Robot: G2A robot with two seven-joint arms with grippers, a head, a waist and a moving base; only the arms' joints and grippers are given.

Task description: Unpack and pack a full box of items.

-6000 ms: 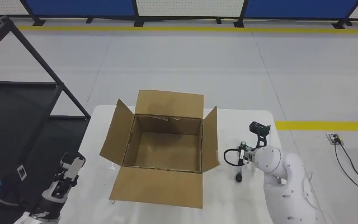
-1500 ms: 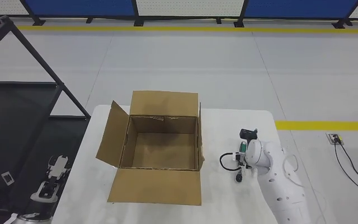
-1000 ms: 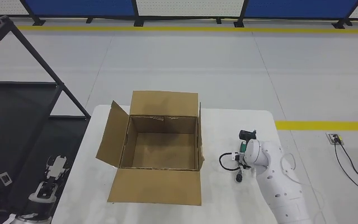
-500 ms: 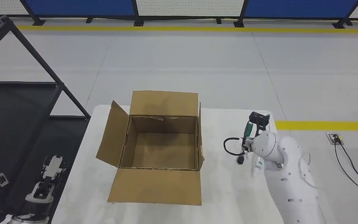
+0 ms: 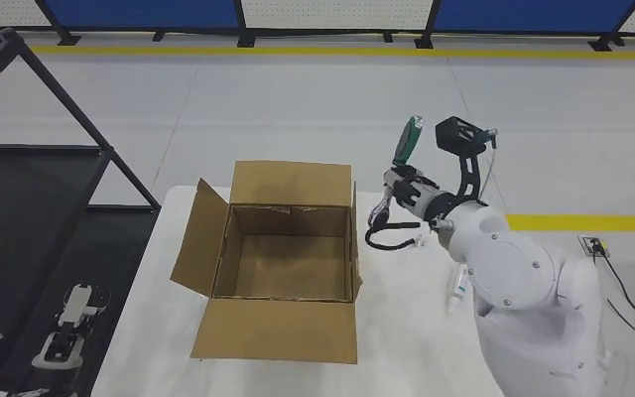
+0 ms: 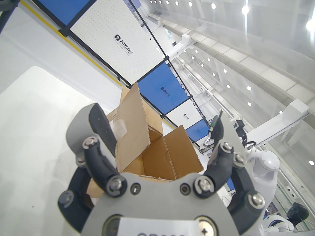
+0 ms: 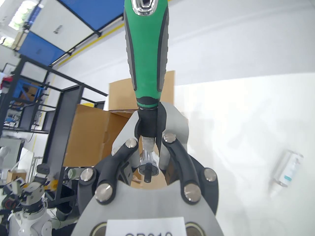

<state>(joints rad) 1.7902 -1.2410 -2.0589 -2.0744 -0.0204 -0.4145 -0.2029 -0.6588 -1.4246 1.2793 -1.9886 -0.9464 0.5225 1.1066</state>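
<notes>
1 box [image 5: 278,330], 1 bottle [image 5: 457,285] (on table [image 5: 412,332]), 1 tool [image 7: 146,50] pinched by R fingers [image 7: 174,121]; L fingers [image 6: 102,126] spread.

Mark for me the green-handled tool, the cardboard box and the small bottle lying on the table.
green-handled tool [image 7: 146,50]: right wrist view, middle of its green grip.
cardboard box [image 5: 278,332]: top view, near flap folded outward.
small bottle [image 7: 287,169]: right wrist view, middle of its body.

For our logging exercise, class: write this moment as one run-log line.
right hand: shut on tool, high beside box | left hand: open | box: open, empty | bottle: lying on table
</notes>
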